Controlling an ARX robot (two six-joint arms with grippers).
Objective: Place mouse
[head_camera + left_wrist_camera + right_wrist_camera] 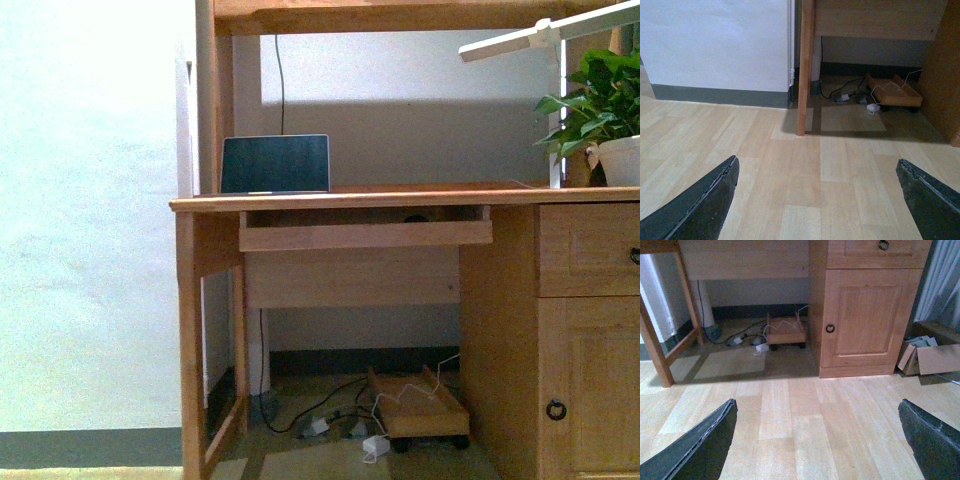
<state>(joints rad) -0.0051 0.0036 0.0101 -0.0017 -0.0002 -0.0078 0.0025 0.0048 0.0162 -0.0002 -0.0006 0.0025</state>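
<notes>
A small dark lump (415,217) shows just above the front board of the pulled-out keyboard tray (365,235). It looks like the mouse, but it is too small to be sure. Neither wrist view shows the mouse. My left gripper (817,165) is open over bare wood floor, with only its dark fingers (700,205) at the frame's corners and nothing between them. My right gripper (817,402) is also open and empty above the floor, facing the desk's cabinet door (867,315). Neither arm appears in the front view.
The wooden desk (400,198) carries an open laptop (275,164), a potted plant (605,120) and a white lamp arm (540,38). Under it are a wheeled wooden trolley (415,405) and loose cables (847,95). A desk leg (805,70) stands ahead of the left gripper. Cardboard boxes (935,357) lie beside the cabinet.
</notes>
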